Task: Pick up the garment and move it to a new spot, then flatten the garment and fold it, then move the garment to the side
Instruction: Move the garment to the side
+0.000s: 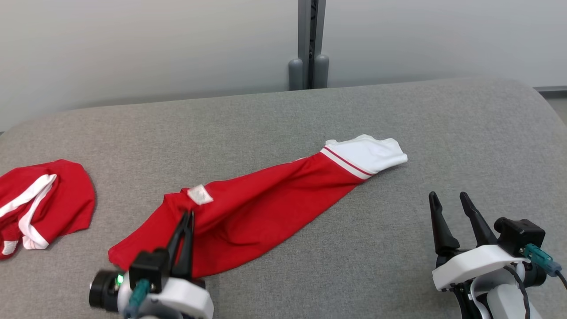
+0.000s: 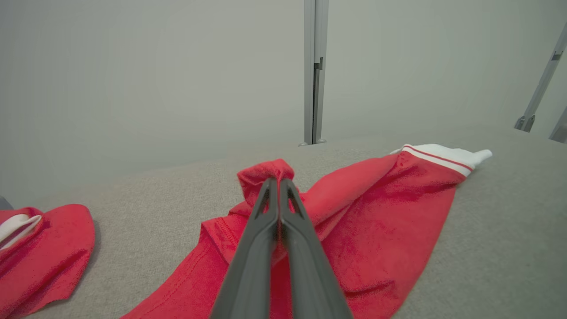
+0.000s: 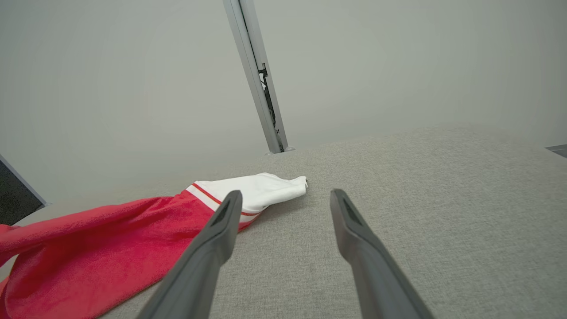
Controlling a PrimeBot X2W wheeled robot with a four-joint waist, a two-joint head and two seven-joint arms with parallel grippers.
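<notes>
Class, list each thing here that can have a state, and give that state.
long garment: unfolded, rumpled, one end pinched up.
second garment: crumpled, untouched, far left.
left gripper: shut on long garment.
right gripper: open, empty.

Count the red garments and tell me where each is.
2. The long garment stretches across the middle, pinched by the left end effector; the bunched garment lies at the left edge, partly cut off.
</notes>
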